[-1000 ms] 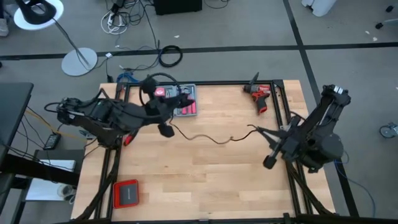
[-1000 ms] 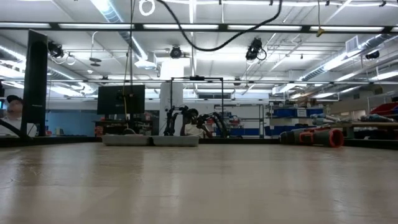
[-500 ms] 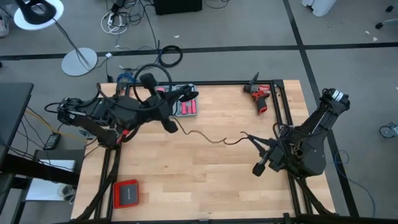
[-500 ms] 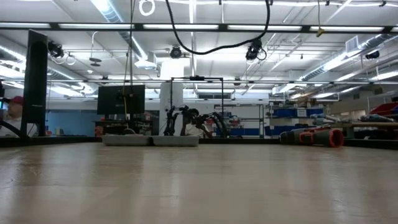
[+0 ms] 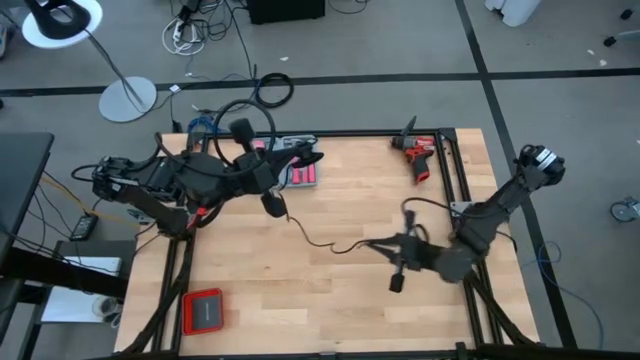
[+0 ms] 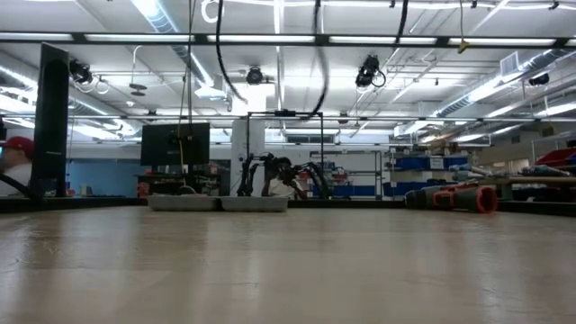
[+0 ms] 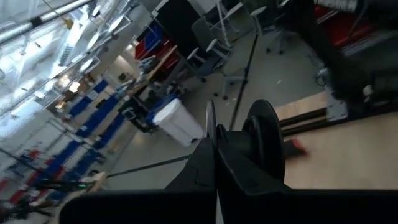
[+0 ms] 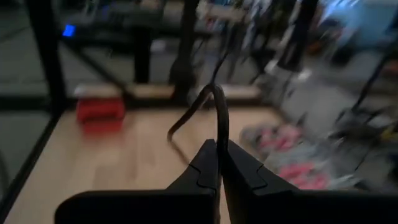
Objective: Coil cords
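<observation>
The cord is hanging between two hands, so it could slip. If either hand is pulling too hard, the thin cord could slide out from the pinch, or its end could pop free and drop on the desk. If the hands are twisting the wrong way, the cord could get knotted and not make a neat ring.

The left hand is sitting near the middle-left of the desk, squeezed shut on one end of the cord. From there the cord is running toward 4 o'clock, high over the wood. The right hand is sitting at about 4 o'clock from the left hand, also squeezed shut on the cord. The cord is sticking up between its fingers.
</observation>
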